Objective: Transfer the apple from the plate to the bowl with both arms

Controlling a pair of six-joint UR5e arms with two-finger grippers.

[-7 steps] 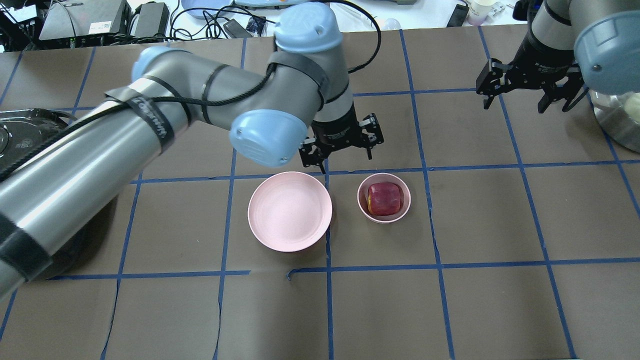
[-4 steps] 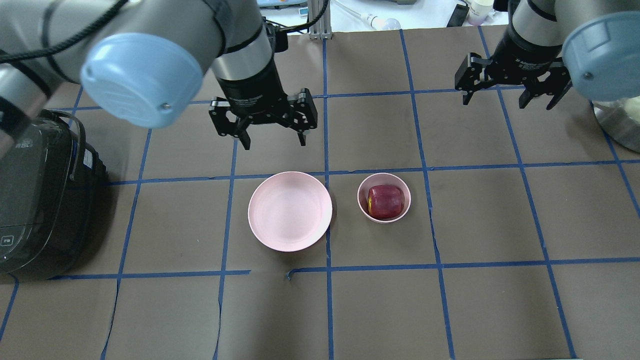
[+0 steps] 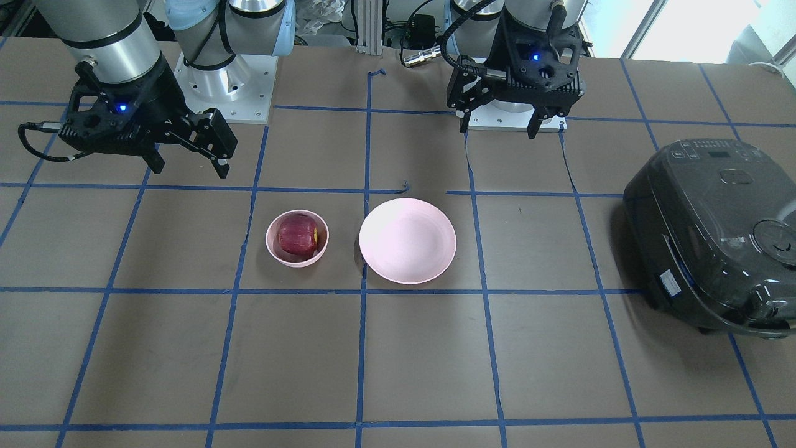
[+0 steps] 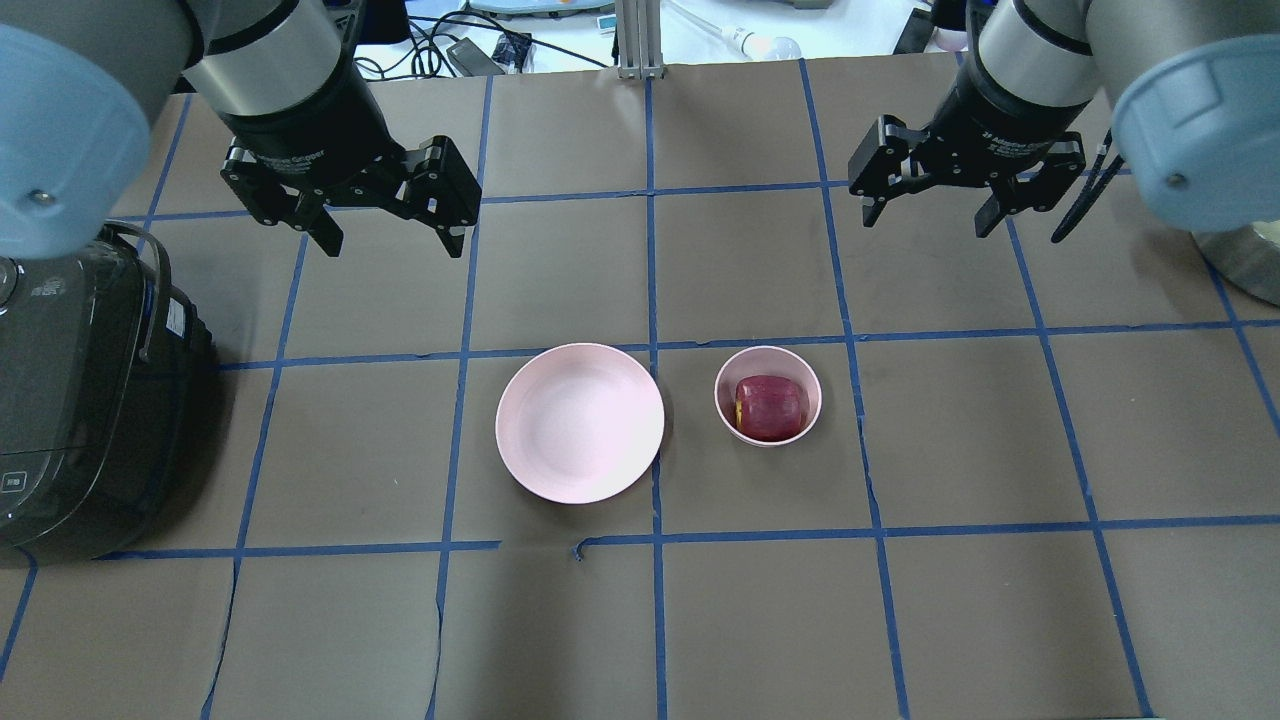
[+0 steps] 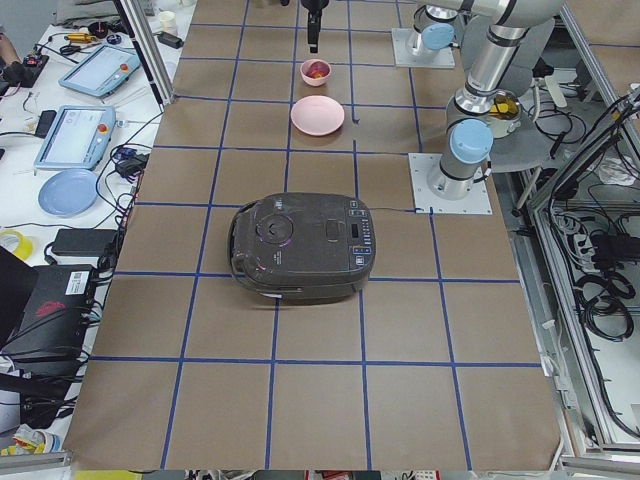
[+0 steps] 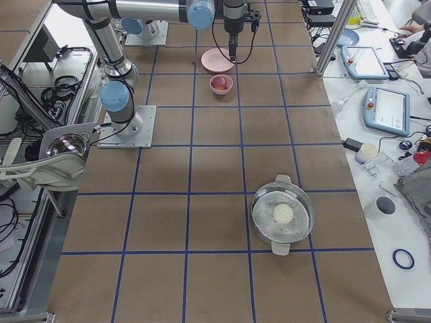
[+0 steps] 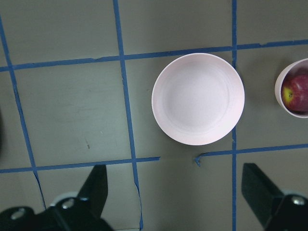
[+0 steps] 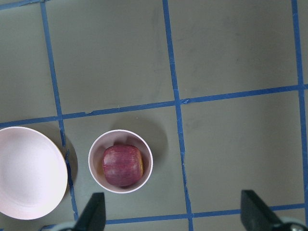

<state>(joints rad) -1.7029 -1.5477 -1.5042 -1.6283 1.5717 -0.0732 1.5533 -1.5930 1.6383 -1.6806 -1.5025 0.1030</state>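
Overhead view. The small dark-red, streaky apple [image 4: 770, 408] lies inside the small, deep, pale-pink round bowl [image 4: 768, 351], right of frame centre on the brown paper-covered counter [image 4: 950, 600] with its blue tape grid. The wide, shallow pale-pink round plate [image 4: 580, 422] stands just left of the bowl, apart from it, with nothing on it.

The black left gripper [image 4: 395, 245] hangs at the upper left of the frame and the black right gripper [image 4: 927, 225] at the upper right. Both have their fingers spread wide and grasp nothing. The apple sits lower in the frame between the two, well apart from either.

In the right wrist view the apple shows at lower left, just above the left-hand one of the fingers [image 8: 94, 212]. In the left wrist view it shows only at the right edge, partly cut off.

A black rounded rice cooker [image 4: 70, 400] stands at the left edge.
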